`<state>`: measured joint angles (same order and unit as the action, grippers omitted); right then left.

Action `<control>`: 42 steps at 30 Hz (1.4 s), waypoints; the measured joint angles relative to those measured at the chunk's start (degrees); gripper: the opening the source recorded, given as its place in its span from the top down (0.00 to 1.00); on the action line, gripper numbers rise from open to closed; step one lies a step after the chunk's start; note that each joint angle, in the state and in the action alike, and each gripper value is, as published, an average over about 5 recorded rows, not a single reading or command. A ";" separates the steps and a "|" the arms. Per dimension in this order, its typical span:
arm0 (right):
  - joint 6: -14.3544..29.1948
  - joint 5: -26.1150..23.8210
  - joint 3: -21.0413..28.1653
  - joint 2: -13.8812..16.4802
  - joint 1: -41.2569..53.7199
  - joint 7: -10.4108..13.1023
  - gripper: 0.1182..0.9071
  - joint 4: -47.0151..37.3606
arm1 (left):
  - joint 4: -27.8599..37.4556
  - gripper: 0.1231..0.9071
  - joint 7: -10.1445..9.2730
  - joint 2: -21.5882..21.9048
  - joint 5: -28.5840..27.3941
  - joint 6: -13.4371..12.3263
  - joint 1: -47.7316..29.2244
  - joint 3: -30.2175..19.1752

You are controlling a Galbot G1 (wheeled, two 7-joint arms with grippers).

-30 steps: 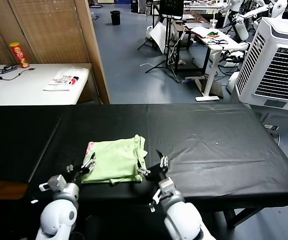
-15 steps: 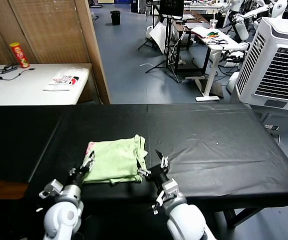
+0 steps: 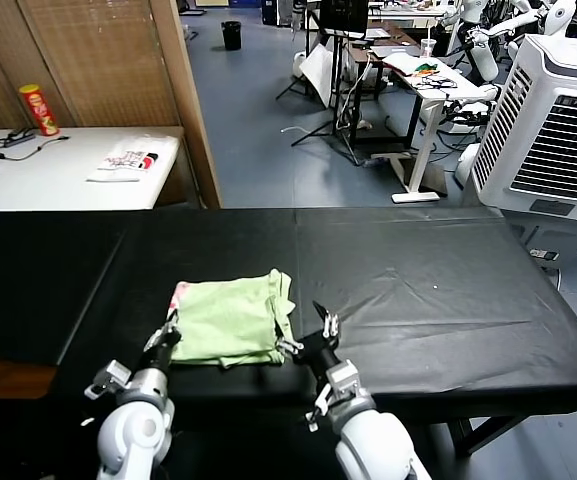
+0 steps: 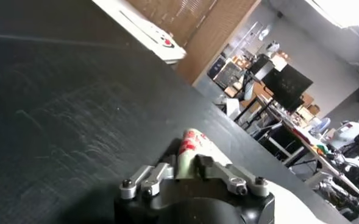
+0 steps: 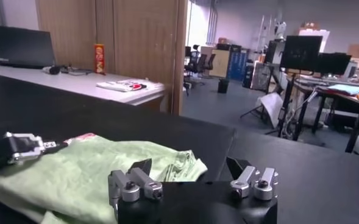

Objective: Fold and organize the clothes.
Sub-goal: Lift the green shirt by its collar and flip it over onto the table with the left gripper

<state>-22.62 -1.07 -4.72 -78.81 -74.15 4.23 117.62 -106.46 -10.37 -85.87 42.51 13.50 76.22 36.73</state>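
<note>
The clothes are one pale green shirt, folded flat near the front edge of the black table, with a red-pink checked patch at its far-left corner. My left gripper is closing on that corner; in the left wrist view the fingers close on the fabric edge of the shirt. My right gripper stands open just off the shirt's near-right corner, touching nothing. In the right wrist view the shirt lies ahead of the spread right gripper, and the left gripper shows at its far edge.
A white side table at the back left carries a printed packet and a red can. A wooden partition stands behind the black table. A large white cooler sits at the back right. The table's right half holds nothing.
My left gripper is closing on the shirt's far-left corner after standing open beside it. The right gripper has stayed open in the same place.
</note>
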 joint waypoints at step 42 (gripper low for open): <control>0.28 -4.98 -5.70 -1.41 -2.27 -0.14 0.14 -1.61 | -4.66 0.98 1.62 34.59 -25.80 4.17 3.38 12.71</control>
<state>-22.34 -6.05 -10.42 -80.22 -76.41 4.09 116.01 -111.12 -8.75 -51.27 16.71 17.67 79.60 49.44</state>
